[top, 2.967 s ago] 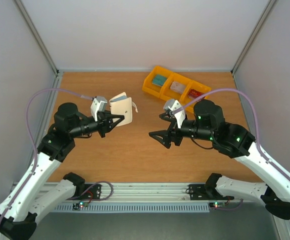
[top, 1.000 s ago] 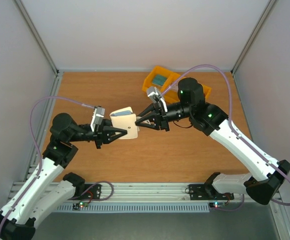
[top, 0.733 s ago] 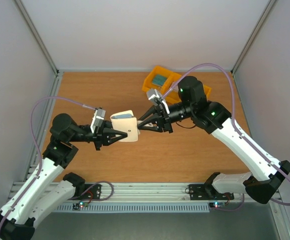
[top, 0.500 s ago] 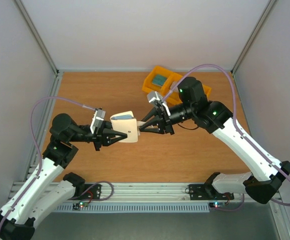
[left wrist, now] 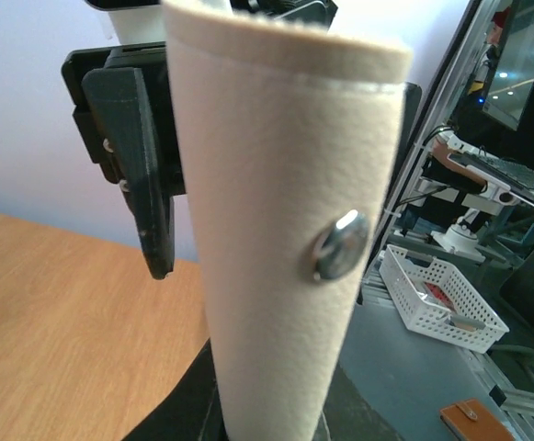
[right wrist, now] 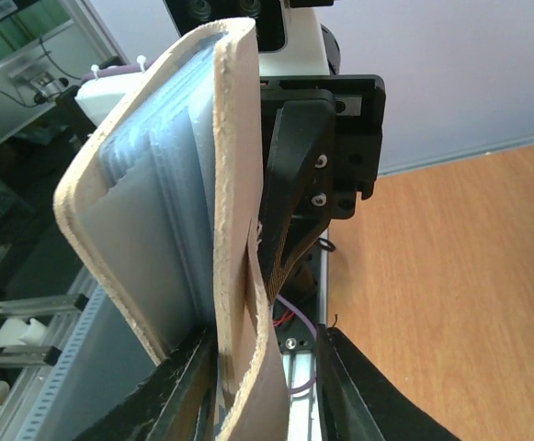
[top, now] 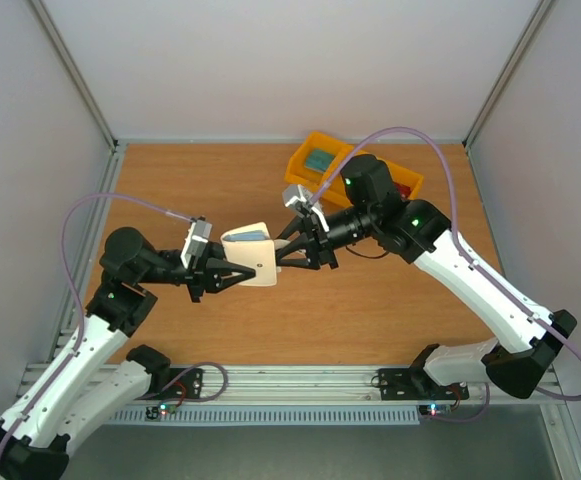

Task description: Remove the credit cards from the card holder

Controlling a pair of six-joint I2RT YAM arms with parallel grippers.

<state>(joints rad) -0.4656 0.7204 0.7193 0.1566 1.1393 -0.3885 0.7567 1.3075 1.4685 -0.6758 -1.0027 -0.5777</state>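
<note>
Since a second ago my right gripper (top: 282,253) has slid left and slightly down, up against the cream-white folding felt card holder (top: 253,257). The holder is upright over the brown wooden table (top: 190,180), at the centre of the overhead frame. My left gripper (top: 236,268) pinches its left side. In the right wrist view the right fingers (right wrist: 182,381) stand part-spread either side of the holder's front flap, with a gap showing. Pale grey-blue pockets (right wrist: 152,220) fill the left half of that frame.
</note>
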